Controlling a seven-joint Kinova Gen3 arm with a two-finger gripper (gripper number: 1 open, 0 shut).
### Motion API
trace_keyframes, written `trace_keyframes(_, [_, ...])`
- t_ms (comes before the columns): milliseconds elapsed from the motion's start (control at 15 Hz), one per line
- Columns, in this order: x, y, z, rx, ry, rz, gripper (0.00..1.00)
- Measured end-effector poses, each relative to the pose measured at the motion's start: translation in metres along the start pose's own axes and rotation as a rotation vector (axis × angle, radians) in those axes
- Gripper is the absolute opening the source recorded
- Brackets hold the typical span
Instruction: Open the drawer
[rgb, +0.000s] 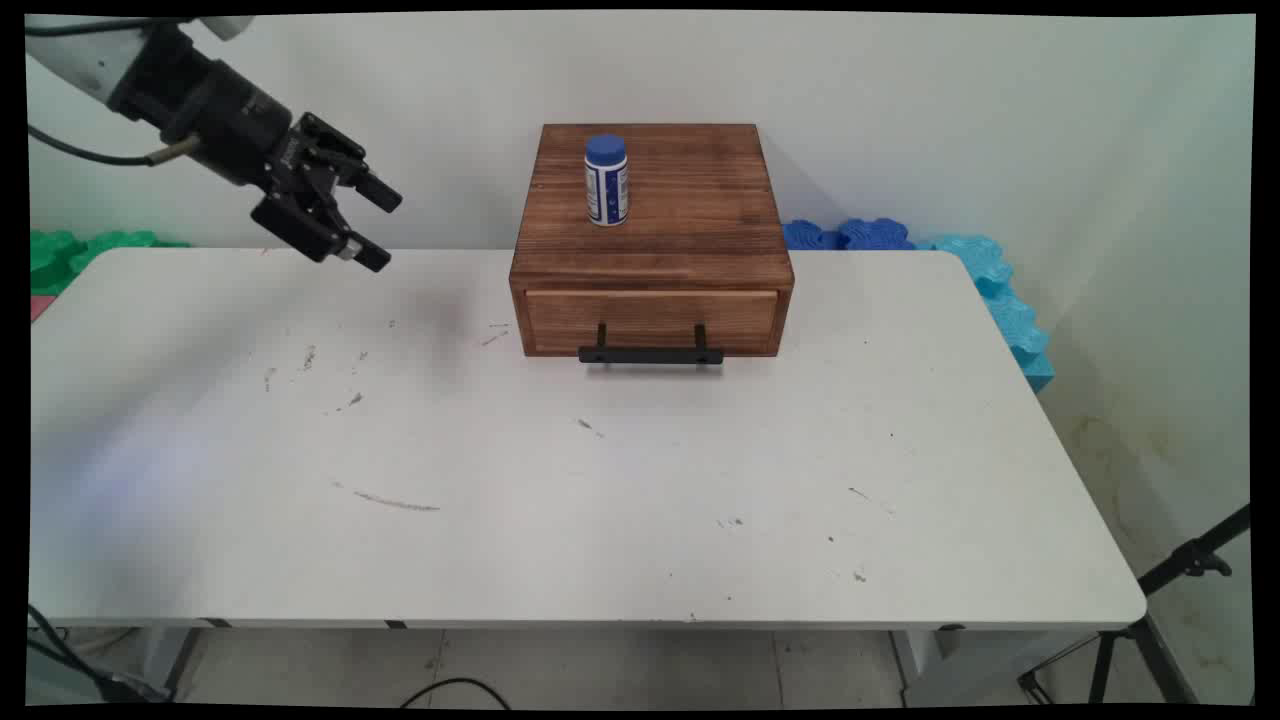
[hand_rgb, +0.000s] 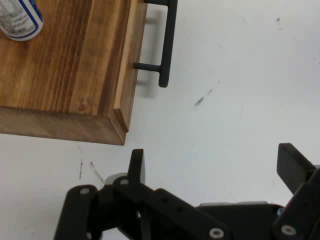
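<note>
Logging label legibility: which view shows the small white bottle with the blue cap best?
Main view: the small white bottle with the blue cap stands upright and whole on the brown wooden drawer box. Hand view catches only its edge at the corner.

1. A plain white wall (rgb: 1000, 120) stands behind the white table (rgb: 620, 500).
2. The table top has many small dark scuffs and scratches.
3. Green foam pieces (rgb: 70, 255) lie at the left, behind the table's far edge.
4. Dark blue foam pieces (rgb: 850, 235) and light blue foam pieces (rgb: 1005, 300) lie along the wall at the right.
5. A black tripod (rgb: 1160, 610) stands at the lower right.
6. Under the table, a pale tiled floor (rgb: 650, 670) shows, with a black cable (rgb: 455, 690) on it.
</note>
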Motion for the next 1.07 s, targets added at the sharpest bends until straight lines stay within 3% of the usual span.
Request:
trace_keyframes(533, [0.026,0.004,0.025,0.021,-0.007,-0.054,1.00])
trace_keyframes(1067, [0.065,0.013,0.082,0.046,-0.020,-0.073,1.00])
